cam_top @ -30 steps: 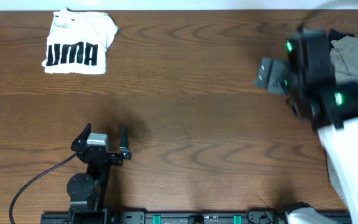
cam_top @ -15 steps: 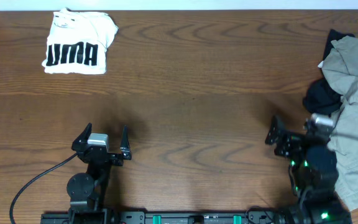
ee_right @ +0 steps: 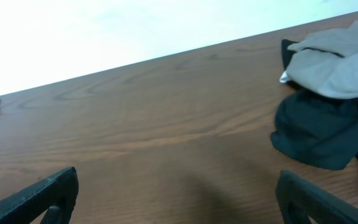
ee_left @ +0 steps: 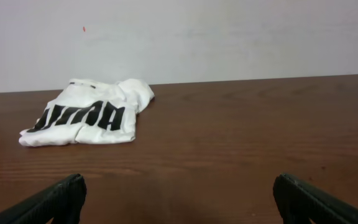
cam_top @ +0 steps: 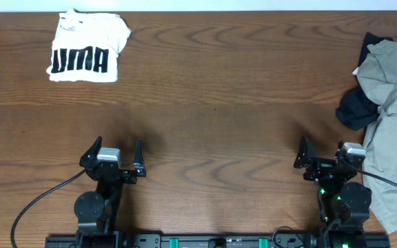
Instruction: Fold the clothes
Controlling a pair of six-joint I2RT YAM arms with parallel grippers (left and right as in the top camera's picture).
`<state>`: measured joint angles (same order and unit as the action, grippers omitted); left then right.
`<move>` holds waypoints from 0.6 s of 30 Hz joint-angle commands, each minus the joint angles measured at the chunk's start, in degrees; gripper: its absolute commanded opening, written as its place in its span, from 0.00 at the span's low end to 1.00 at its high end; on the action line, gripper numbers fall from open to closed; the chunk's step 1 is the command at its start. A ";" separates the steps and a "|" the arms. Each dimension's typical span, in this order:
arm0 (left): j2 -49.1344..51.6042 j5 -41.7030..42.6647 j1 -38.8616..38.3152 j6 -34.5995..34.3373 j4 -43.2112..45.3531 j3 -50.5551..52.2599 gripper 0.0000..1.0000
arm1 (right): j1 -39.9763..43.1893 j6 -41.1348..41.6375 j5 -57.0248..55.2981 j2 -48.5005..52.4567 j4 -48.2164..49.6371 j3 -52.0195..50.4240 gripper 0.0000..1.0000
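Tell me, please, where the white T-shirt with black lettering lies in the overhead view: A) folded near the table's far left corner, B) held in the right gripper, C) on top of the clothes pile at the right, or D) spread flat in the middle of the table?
A: the white T-shirt lies as a compact folded bundle near the far left corner of the table, well apart from the pile of clothes at the right edge.

I count one folded white T-shirt (cam_top: 85, 49) in the upper left of the overhead frame. At the right edge I see one loose heap (cam_top: 395, 145), holding one dark garment (cam_top: 354, 109) and beige-grey cloth (cam_top: 391, 69); I cannot tell how many pieces that cloth is. Along the bottom I have two grippers, the left gripper (cam_top: 116, 145) and the right gripper (cam_top: 324, 156), on one wooden table (cam_top: 219, 96).
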<state>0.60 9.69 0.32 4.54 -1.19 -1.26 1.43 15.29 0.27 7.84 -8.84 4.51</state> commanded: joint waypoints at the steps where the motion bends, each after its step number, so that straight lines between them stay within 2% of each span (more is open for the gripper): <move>1: -0.37 1.20 0.26 0.17 -1.79 1.03 0.98 | 2.27 -1.05 0.96 -1.99 0.48 -0.87 0.99; 7: -0.37 1.20 0.26 0.17 -1.79 1.03 0.98 | 3.67 -2.36 1.92 -7.63 0.46 -2.25 0.99; 18: -0.37 1.20 0.26 0.17 -1.79 1.03 0.98 | 3.69 -6.47 2.14 -7.56 4.87 -4.26 0.99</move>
<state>0.60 9.69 0.32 4.54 -1.19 -1.26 4.08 12.01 1.78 0.69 -4.23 0.75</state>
